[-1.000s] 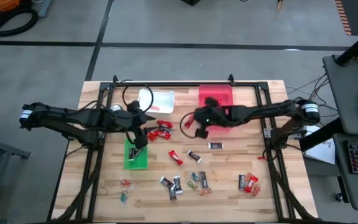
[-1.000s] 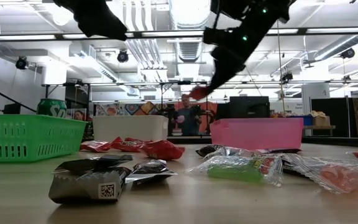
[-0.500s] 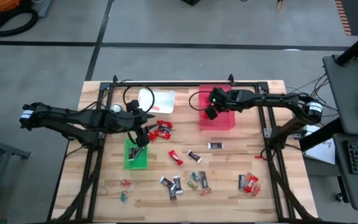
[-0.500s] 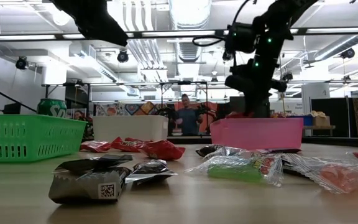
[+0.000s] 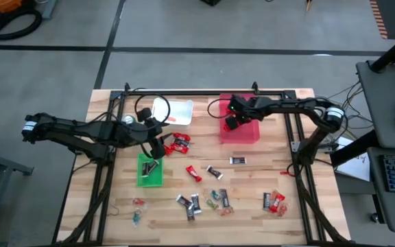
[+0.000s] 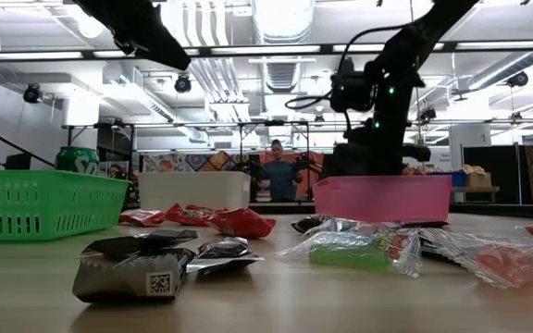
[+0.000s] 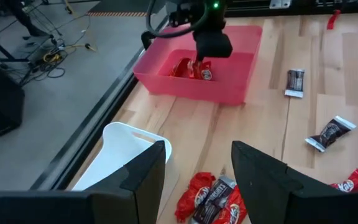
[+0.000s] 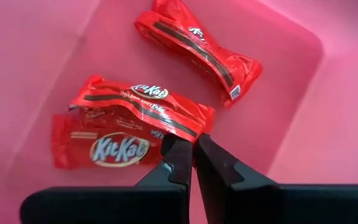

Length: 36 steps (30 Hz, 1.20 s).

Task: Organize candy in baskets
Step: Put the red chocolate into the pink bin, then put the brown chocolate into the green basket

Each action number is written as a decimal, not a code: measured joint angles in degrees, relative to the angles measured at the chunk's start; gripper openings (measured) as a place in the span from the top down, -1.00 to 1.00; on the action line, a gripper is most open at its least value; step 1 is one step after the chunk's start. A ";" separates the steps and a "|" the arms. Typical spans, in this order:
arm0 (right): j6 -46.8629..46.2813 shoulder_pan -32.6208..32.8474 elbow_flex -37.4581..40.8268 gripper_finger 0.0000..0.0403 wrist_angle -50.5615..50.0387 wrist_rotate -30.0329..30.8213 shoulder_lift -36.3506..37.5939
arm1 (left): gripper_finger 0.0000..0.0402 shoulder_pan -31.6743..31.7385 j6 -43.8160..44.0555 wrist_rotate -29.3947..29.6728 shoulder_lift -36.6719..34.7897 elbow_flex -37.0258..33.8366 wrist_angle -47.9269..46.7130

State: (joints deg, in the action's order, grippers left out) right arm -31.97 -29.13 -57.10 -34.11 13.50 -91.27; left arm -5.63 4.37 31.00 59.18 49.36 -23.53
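Three red-wrapped bars (image 8: 135, 115) lie in the red basket (image 5: 238, 130), and your right claw (image 8: 193, 152) sits low inside that basket with its fingers pressed together on the edge of the nearest red wrapper, so judge this bar delivered but not yet let go. Your left claw (image 7: 197, 168) hangs with fingers apart and nothing between them, above the red candies (image 5: 177, 144) near the white basket (image 5: 179, 111) and just beside the green basket (image 5: 149, 171). The green basket shows one dark-wrapped piece (image 5: 152, 168) inside; the white basket shows a small red piece. Left to sort, as far as the high view shows: the red cluster by the white basket, a lone red piece (image 5: 193, 173) mid-surface, two dark mini bars (image 5: 214, 171) near it, a mixed group of dark, silver and green pieces (image 5: 204, 201) along the near edge, a red pair (image 5: 273, 202) toward the right, and small clear pieces (image 5: 138, 209) toward the left. Judgement: the task is early, with most of the candy out on the surface (image 5: 266, 171) and only a handful binned. A green can (image 6: 77, 159) stands behind the green basket; leave it.
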 joint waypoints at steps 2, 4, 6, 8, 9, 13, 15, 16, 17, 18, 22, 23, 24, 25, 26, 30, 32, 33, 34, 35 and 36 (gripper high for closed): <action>-0.54 -0.12 0.00 0.94 0.74 0.14 -0.81 | 0.16 0.00 0.01 0.00 0.00 0.00 -0.02; -1.32 -0.10 0.00 0.94 0.83 1.23 -1.35 | 0.16 0.00 -0.01 0.00 0.00 0.00 -0.02; -1.72 -0.06 0.00 0.94 1.03 2.50 -1.69 | 0.16 0.00 -0.01 0.00 0.00 0.00 -0.05; -2.02 -0.08 0.00 0.94 1.24 4.07 -1.76 | 0.16 0.00 -0.01 0.02 0.00 0.00 -0.05; -2.17 -0.16 0.00 0.94 1.62 4.70 -1.77 | 0.16 0.00 -0.01 0.02 0.00 0.00 -0.05; -3.33 -0.70 0.00 0.94 2.28 6.22 -1.78 | 0.16 0.00 0.00 0.02 0.00 0.00 -0.05; -3.39 -1.20 0.00 0.94 2.63 6.32 -1.78 | 0.16 0.00 0.01 0.02 0.00 0.00 -0.06; -3.43 -1.47 0.00 0.94 2.88 6.48 -1.78 | 0.16 0.00 0.01 0.02 0.00 0.00 -0.05; -3.43 -1.71 0.00 0.94 3.18 6.66 -1.78 | 0.16 0.00 0.01 0.02 0.00 0.00 -0.07; -3.44 -1.99 0.00 0.94 3.40 6.87 -1.77 | 0.16 0.00 0.01 0.02 0.00 -0.02 -0.07; -4.77 -2.24 0.00 0.93 3.52 8.18 -1.78 | 0.16 0.00 0.01 0.02 0.00 -0.02 -0.09; -4.79 -2.24 0.00 0.93 3.54 8.15 -1.78 | 0.16 0.00 0.01 0.02 0.00 -0.02 -0.08; -4.79 -2.22 0.00 0.91 3.54 8.13 -1.78 | 0.16 0.00 0.01 0.03 0.00 -0.02 -0.08; -4.82 -2.22 0.00 0.89 3.54 8.11 -1.76 | 0.16 0.00 0.01 0.03 0.00 -0.05 -0.05; -4.85 -2.22 0.00 0.86 3.56 8.02 -1.78 | 0.16 0.00 0.01 0.04 0.00 -0.14 0.00; -4.72 -2.20 0.00 0.67 3.55 7.52 -1.78 | 0.16 0.00 0.05 0.03 0.00 -0.95 0.26; -4.65 -2.18 0.00 0.55 3.54 7.52 -1.78 | 0.16 0.00 0.36 0.02 0.00 -1.33 0.26; -4.62 -2.18 0.00 0.49 3.54 7.52 -1.76 | 0.16 0.00 0.53 0.02 0.00 -1.50 0.26; -4.53 -2.18 0.00 0.43 3.54 7.52 -1.76 | 0.16 0.00 0.68 0.02 0.00 -1.66 0.24; -4.41 -2.18 0.00 0.38 3.48 7.52 -1.58 | 0.16 0.00 0.79 0.02 0.00 -1.79 0.30; -4.25 -2.15 -0.02 0.34 3.38 7.52 -1.32 | 0.16 0.00 0.87 0.00 0.00 -1.93 0.43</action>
State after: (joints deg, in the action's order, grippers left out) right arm -36.22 -31.28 -57.12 -30.73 21.02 -92.59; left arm -5.63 5.23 31.00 59.18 47.44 -23.09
